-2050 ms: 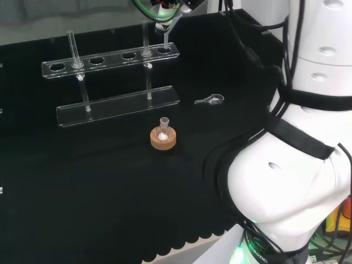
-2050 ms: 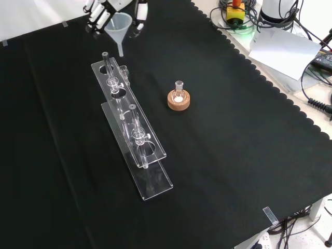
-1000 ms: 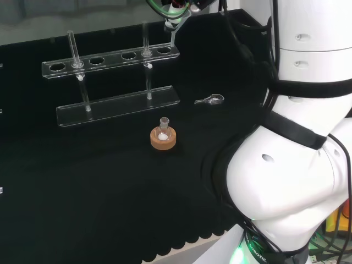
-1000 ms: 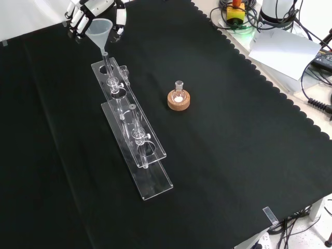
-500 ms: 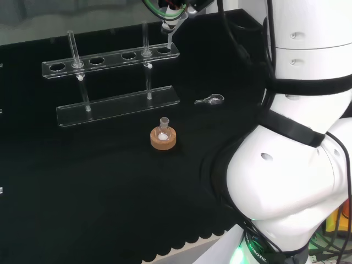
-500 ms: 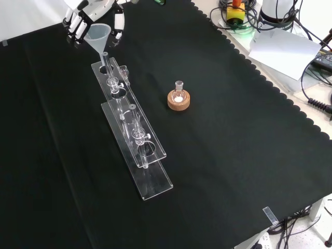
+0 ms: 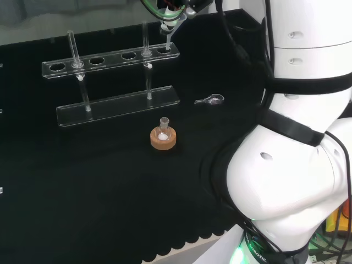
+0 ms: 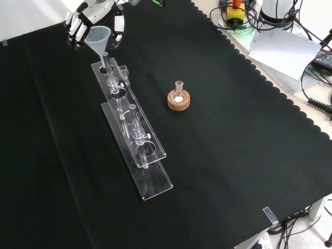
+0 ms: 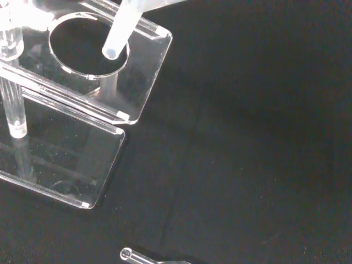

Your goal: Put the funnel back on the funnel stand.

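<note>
A clear plastic funnel (image 8: pixel 98 35) is held in my hand (image 8: pixel 77 26) at the front view's top left, fingers curled round its cone. Its stem points down at the far end of the clear acrylic funnel stand (image 8: pixel 151 149). In the wrist view the stem's tip (image 9: pixel 110 53) hangs over the round end hole (image 9: pixel 82 47) of the stand's upper shelf (image 9: pixel 140 66), near the hole's edge. In the head view the funnel's stem (image 7: pixel 166 37) sits just above the right end of the stand (image 7: pixel 113 58), under my hand (image 7: pixel 181 7).
A small round flask on a cork ring (image 8: pixel 179 99) stands on the cloth beside the stand. A small glass scoop (image 7: pixel 210 100) lies to the right of the stand in the head view. Two upright rods (image 7: pixel 72 48) rise through the stand's shelf.
My hand carried the funnel leftward in the front view to the stand's far end, then lowered it slightly so the stem hangs over the end hole.
</note>
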You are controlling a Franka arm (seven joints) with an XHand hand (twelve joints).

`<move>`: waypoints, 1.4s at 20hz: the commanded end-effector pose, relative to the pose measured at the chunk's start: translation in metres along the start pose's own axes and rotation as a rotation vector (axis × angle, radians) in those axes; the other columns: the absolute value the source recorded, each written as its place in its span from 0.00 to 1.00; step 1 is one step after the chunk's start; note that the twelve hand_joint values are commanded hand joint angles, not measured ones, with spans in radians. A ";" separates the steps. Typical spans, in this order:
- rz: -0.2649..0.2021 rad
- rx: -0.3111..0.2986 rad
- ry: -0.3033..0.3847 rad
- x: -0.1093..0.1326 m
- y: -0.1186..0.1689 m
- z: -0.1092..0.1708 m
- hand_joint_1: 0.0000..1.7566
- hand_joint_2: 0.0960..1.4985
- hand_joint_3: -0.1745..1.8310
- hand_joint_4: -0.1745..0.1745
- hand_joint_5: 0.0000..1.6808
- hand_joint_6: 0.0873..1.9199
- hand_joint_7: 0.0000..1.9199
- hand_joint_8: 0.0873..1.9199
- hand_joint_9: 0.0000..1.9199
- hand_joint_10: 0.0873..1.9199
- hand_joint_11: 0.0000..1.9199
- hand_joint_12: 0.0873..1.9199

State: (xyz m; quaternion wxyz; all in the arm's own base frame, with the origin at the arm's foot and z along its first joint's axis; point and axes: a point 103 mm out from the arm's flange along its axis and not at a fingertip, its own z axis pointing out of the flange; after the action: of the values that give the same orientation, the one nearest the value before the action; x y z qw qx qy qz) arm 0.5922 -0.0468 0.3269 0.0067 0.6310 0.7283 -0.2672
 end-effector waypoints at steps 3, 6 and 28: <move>-0.008 0.009 0.008 0.003 0.004 0.007 0.42 0.53 0.37 0.61 0.37 0.32 0.21 0.28 0.42 0.21 0.31 0.66; -0.011 0.014 0.009 0.004 0.007 0.008 0.42 0.53 0.37 0.61 0.37 0.32 0.21 0.28 0.42 0.21 0.31 0.66; -0.041 0.065 0.036 0.019 0.023 0.028 0.42 0.47 0.37 0.49 0.27 0.24 0.17 0.28 0.39 0.22 0.27 0.67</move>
State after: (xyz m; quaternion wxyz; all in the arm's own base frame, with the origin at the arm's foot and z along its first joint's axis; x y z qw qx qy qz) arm 0.6030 -0.0373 0.2893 -0.0242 0.6207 0.7310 -0.2823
